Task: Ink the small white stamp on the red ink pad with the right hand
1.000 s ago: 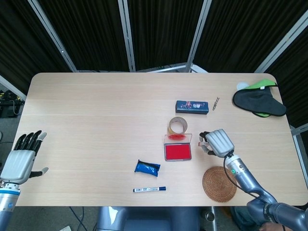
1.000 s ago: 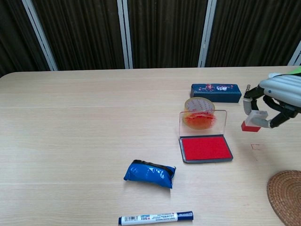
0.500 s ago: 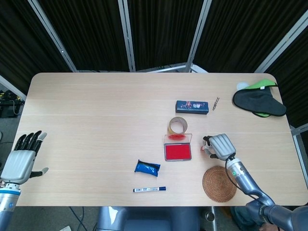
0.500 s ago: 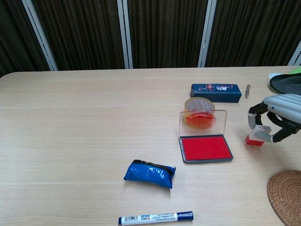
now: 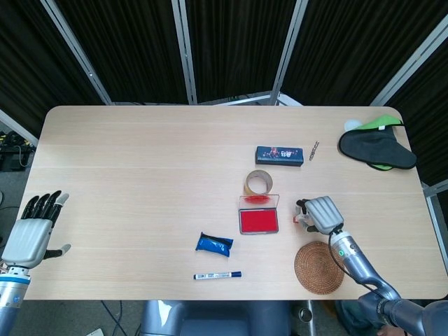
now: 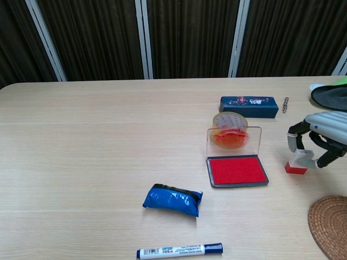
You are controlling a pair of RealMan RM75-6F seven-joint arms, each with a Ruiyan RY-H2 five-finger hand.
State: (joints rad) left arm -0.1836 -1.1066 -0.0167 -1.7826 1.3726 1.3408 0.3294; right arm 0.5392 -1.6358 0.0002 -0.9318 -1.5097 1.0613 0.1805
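The red ink pad lies open right of the table's centre, its clear lid standing upright at the back edge. The small white stamp has a red base and stands on the wood just right of the pad, apart from it. My right hand has the stamp from the right side, fingers opening around its white top. In the head view the stamp is mostly hidden under the hand. My left hand hangs off the table's left front corner, fingers spread, holding nothing.
A tape roll sits behind the pad's lid, a dark blue box further back. A woven coaster lies close in front of my right hand. A blue pouch and marker lie front centre. Black cap far right.
My right hand has come down and slightly toward me with the stamp, from above the table to the wood right of the pad. The left hand has not moved.
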